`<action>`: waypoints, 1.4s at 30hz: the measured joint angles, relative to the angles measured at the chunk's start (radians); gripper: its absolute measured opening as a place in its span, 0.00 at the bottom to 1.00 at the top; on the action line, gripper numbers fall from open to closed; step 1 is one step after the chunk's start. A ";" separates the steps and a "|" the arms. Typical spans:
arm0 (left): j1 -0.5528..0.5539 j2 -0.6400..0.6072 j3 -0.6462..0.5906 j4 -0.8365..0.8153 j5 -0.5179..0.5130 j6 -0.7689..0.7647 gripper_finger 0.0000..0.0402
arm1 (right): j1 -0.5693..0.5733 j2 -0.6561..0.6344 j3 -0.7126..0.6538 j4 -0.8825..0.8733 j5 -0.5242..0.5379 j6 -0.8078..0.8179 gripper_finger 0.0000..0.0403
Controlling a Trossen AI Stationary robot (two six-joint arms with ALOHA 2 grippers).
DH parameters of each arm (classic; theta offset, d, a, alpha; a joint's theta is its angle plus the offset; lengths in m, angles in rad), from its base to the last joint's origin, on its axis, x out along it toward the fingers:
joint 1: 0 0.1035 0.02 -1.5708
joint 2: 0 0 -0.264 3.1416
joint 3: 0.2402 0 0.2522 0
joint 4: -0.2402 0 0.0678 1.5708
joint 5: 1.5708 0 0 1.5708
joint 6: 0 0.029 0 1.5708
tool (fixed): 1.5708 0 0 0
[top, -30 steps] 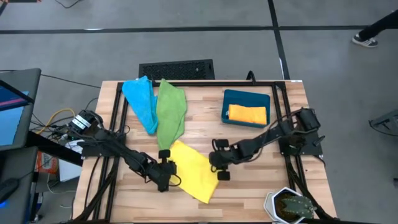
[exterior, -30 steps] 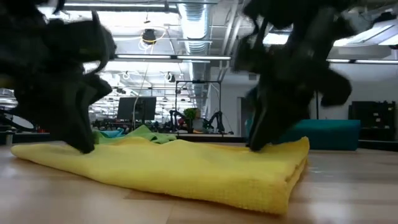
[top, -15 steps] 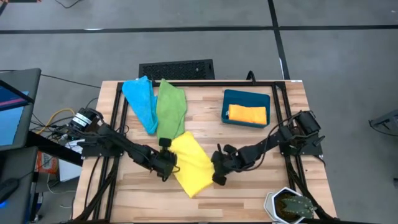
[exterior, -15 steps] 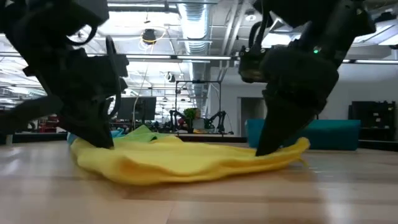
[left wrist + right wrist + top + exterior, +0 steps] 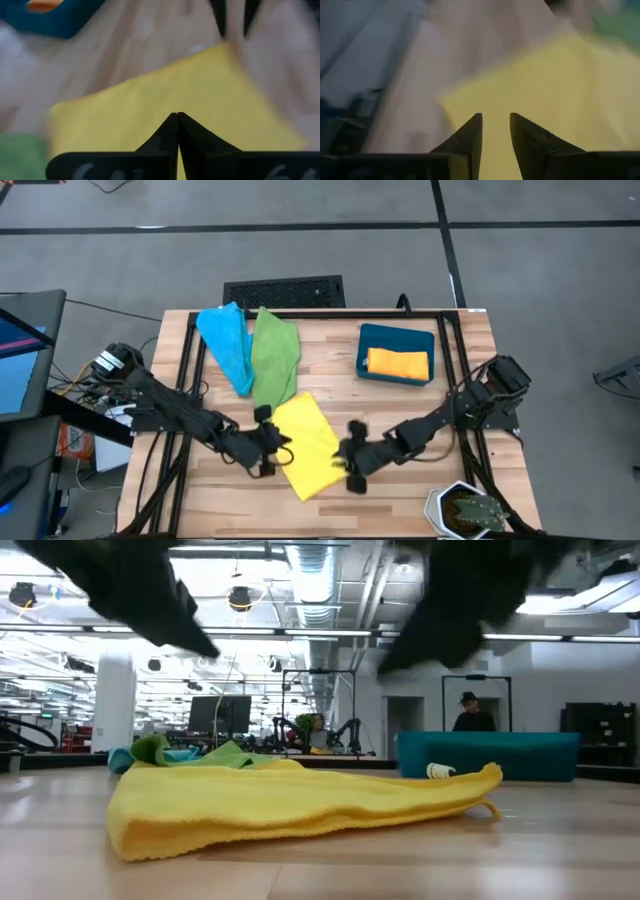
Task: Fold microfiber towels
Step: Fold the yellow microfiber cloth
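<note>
your wooden bench [image 5: 330,350] carries everything. the dark teal bin [image 5: 396,354] sits toward the right side at the back, with an orange towel [image 5: 398,364] inside it. the green towel [image 5: 274,361] and light blue towel [image 5: 226,343] lie side by side at the back left, touching. the yellow towel [image 5: 308,444] lies folded near the front middle, between your two arms, its back corner just beside the green one. your left hand [image 5: 268,457] is at the yellow towel's left edge, fingers together and holding nothing. your right hand [image 5: 352,470] is at its right edge, fingers [image 5: 470,136] apart, empty above the cloth.
</note>
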 joint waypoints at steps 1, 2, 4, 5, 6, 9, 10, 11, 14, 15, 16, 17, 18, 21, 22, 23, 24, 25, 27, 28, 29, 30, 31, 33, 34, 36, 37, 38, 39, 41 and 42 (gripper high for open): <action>-0.019 0.002 -0.016 0.067 0.001 -0.002 0.00 | 0.013 0.015 0.004 0.087 -0.014 -0.087 0.30; -0.031 0.016 -0.030 0.139 0.000 0.002 0.00 | 0.026 0.026 0.004 0.139 -0.017 -0.172 0.30; -0.055 0.042 -0.059 0.202 0.007 -0.015 0.00 | 0.043 0.059 0.020 0.205 -0.025 -0.308 0.30; -0.062 0.051 -0.072 0.202 0.005 -0.037 0.00 | 0.045 0.083 0.040 0.220 -0.031 -0.357 0.30; -0.064 0.071 -0.073 0.221 0.005 -0.060 0.00 | 0.046 0.100 0.049 0.216 -0.032 -0.391 0.30; -0.072 0.124 -0.070 0.239 0.010 -0.113 0.00 | 0.043 0.161 0.077 0.210 -0.068 -0.443 0.30; -0.075 0.151 -0.070 0.261 0.023 -0.116 0.00 | 0.040 0.184 0.085 0.217 -0.097 -0.453 0.30; -0.075 0.181 -0.066 0.298 0.044 -0.117 0.00 | 0.039 0.196 0.084 0.198 -0.122 -0.468 0.30; -0.080 0.249 -0.063 0.368 0.063 -0.120 0.00 | 0.035 0.262 0.122 0.242 -0.196 -0.500 0.30; -0.077 0.275 -0.060 0.390 0.068 -0.131 0.00 | 0.035 0.268 0.126 0.239 -0.201 -0.513 0.30; -0.075 0.294 -0.060 0.395 0.069 -0.143 0.00 | 0.035 0.283 0.146 0.235 -0.204 -0.525 0.30; -0.074 0.308 -0.062 0.392 0.069 -0.151 0.00 | 0.031 0.308 0.173 0.253 -0.209 -0.536 0.30; -0.074 0.322 -0.061 0.390 0.071 -0.160 0.00 | 0.028 0.323 0.187 0.256 -0.212 -0.547 0.30; -0.073 0.355 -0.058 0.384 0.081 -0.180 0.00 | 0.023 0.372 0.233 0.239 -0.212 -0.557 0.30; -0.073 0.365 -0.057 0.394 0.088 -0.180 0.00 | 0.017 0.390 0.250 0.252 -0.212 -0.557 0.30; -0.070 0.375 -0.054 0.402 0.094 -0.181 0.00 | 0.016 0.399 0.255 0.244 -0.213 -0.558 0.30; -0.070 0.378 -0.054 0.395 0.094 -0.181 0.00 | 0.016 0.408 0.264 0.230 -0.218 -0.558 0.30; -0.069 0.378 -0.055 0.390 0.091 -0.181 0.00 | 0.016 0.429 0.284 0.237 -0.230 -0.558 0.30; -0.069 0.381 -0.055 0.397 0.088 -0.183 0.00 | 0.015 0.456 0.302 0.243 -0.238 -0.559 0.30; -0.067 0.384 -0.054 0.396 0.082 -0.189 0.00 | 0.016 0.466 0.308 0.229 -0.238 -0.559 0.30; -0.067 0.386 -0.055 0.390 0.076 -0.191 0.00 | 0.016 0.485 0.325 0.237 -0.239 -0.557 0.30; -0.066 0.387 -0.056 0.391 0.075 -0.193 0.00 | 0.016 0.498 0.334 0.245 -0.239 -0.553 0.30; -0.066 0.395 -0.055 0.409 0.078 -0.196 0.00 | 0.016 0.504 0.334 0.239 -0.238 -0.551 0.30; -0.066 0.404 -0.055 0.411 0.078 -0.207 0.00 | 0.016 0.520 0.348 0.241 -0.238 -0.546 0.30; -0.066 0.405 -0.055 0.414 0.082 -0.207 0.00 | 0.016 0.527 0.350 0.249 -0.235 -0.530 0.30; -0.066 0.417 -0.054 0.431 0.085 -0.211 0.00 | 0.020 0.527 0.351 0.236 -0.230 -0.487 0.30; -0.066 0.417 -0.053 0.431 0.088 -0.213 0.00 | 0.022 0.527 0.352 0.229 -0.228 -0.462 0.30; -0.066 0.417 -0.053 0.434 0.090 -0.214 0.00 | 0.022 0.526 0.353 0.222 -0.221 -0.437 0.30; -0.066 0.417 -0.054 0.436 0.094 -0.215 0.00 | 0.022 0.526 0.353 0.213 -0.213 -0.417 0.29; -0.066 0.417 -0.054 0.439 0.097 -0.215 0.00 | 0.023 0.516 0.352 0.189 -0.203 -0.396 0.28; -0.066 0.417 -0.054 0.441 0.095 -0.215 0.00 | 0.024 0.515 0.350 0.186 -0.199 -0.392 0.27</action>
